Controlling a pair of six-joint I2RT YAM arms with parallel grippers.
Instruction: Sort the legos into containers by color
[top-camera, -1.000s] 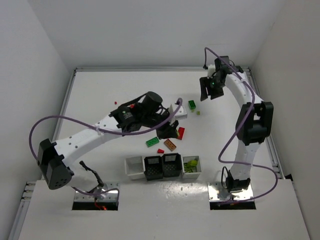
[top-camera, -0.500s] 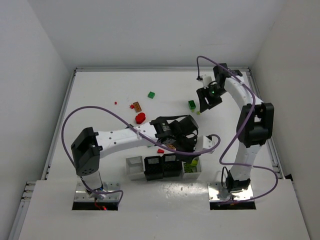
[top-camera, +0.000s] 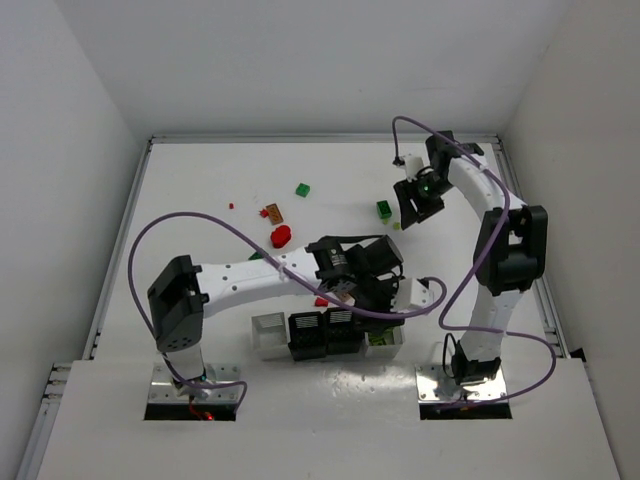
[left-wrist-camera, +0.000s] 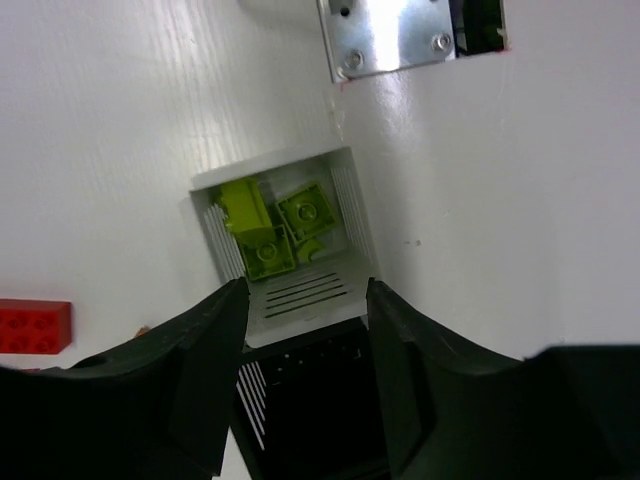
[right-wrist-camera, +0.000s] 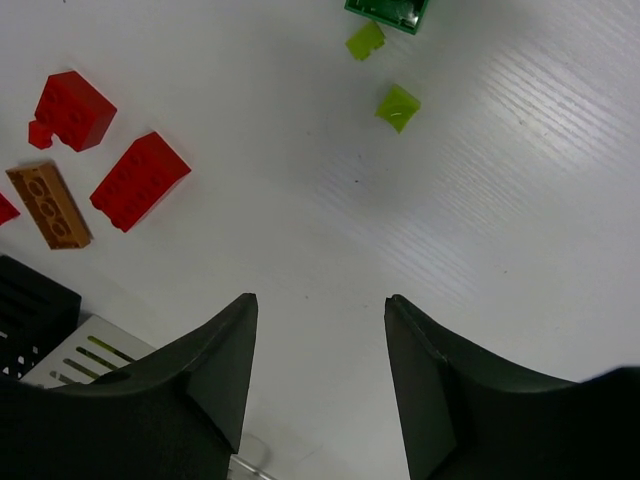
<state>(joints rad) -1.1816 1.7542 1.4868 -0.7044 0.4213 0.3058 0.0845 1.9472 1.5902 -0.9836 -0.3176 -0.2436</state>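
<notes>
on the far left of the white surface (top-camera: 180, 200) lies a tiny red stud (top-camera: 231, 206). next come an orange-brown brick (top-camera: 272, 212), a rounded red piece (top-camera: 282, 236) just nearer than it, and a green brick (top-camera: 302, 189) a little beyond. these legos lie well apart from the containers (top-camera: 268, 335), four joined bins in a row near the arm bases: white, black, black, white.

the left arm (top-camera: 250, 275) reaches across to the right end of that row. its wrist view shows the left pincer (left-wrist-camera: 303, 300) spread wide, gripping nothing, over the right-hand white bin (left-wrist-camera: 310, 285). several yellow-green bricks (left-wrist-camera: 262, 228) are piled at one end of that bin. the neighbouring black bin (left-wrist-camera: 310, 400) shows between the fingers, and a red brick (left-wrist-camera: 35, 325) rests on the surface at the left edge of that view.

further right, a dark green brick (top-camera: 384, 209) sits just beside the right pincer (right-wrist-camera: 318, 305), which hangs above the far right of the surface. its fingers are also spread, with nothing between them. under it the wrist view shows two red blocks (right-wrist-camera: 140, 180), a second orange-brown brick (right-wrist-camera: 48, 205) just beside them, and two small yellow-green bits (right-wrist-camera: 398, 107) near the dark green brick.
</notes>
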